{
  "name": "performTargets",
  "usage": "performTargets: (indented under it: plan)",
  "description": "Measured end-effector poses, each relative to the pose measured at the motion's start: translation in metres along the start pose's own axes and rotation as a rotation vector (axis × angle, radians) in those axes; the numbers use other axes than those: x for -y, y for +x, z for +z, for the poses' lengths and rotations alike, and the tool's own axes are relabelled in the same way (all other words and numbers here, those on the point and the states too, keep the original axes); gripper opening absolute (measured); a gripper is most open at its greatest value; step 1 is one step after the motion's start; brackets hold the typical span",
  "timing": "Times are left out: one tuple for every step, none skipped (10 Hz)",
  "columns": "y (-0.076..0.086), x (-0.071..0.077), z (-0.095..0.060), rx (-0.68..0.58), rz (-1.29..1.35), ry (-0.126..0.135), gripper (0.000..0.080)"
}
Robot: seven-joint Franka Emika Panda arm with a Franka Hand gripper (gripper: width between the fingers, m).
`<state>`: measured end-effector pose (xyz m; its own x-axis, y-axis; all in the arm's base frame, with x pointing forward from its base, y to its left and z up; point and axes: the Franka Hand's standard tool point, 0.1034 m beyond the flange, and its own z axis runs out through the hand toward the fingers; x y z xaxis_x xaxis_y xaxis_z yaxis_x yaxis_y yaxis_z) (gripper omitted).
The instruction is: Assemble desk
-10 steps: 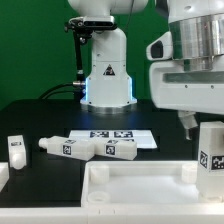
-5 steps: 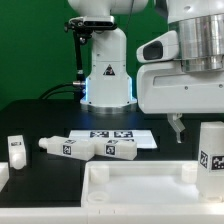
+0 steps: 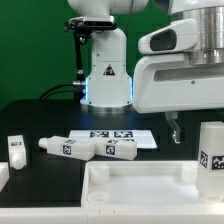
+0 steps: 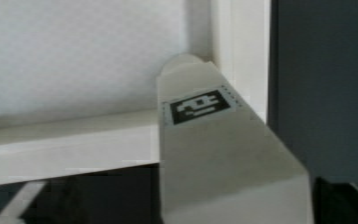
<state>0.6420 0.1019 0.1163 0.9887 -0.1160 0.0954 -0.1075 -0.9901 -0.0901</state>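
The desk's white tabletop panel [image 3: 130, 180] lies flat at the front. One white tagged leg [image 3: 210, 155] stands upright at its corner on the exterior view's right. My gripper [image 3: 186, 128] hangs just beside and above this leg, with one dark finger [image 3: 176, 131] showing clear of the leg; it holds nothing. In the wrist view the same leg [image 4: 220, 150] rises close to the camera from the panel's corner [image 4: 87, 80]. Two more legs [image 3: 66, 147] [image 3: 118, 150] lie on the black table. A third loose leg [image 3: 16, 150] lies at the left.
The marker board [image 3: 118, 134] lies flat behind the lying legs. The robot's white base [image 3: 106, 75] stands at the back centre. The arm's bulky wrist fills the upper right of the exterior view.
The gripper and wrist have turned in place beside the upright leg. The leg stays standing on the panel. Other parts have not moved.
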Motion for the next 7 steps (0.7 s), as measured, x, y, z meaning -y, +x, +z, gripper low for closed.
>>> performTargets:
  plan:
    - [-0.0001, 0.0002, 0.0001, 0.000, 0.051, 0.003, 0.0454]
    - [-0.0002, 0.0006, 0.0001, 0.000, 0.126, 0.002, 0.0454]
    - [-0.0004, 0.0010, 0.0005, 0.001, 0.209, 0.002, 0.0284]
    - [-0.0004, 0.0004, 0.0008, 0.000, 0.325, -0.002, 0.0285]
    - [-0.0005, -0.0007, 0.0010, 0.000, 0.462, -0.005, 0.0285]
    - [-0.0009, -0.0011, 0.0012, 0.000, 0.599, -0.008, 0.0285]
    - [-0.0029, 0.0005, 0.0016, -0.001, 0.842, -0.013, 0.0285]
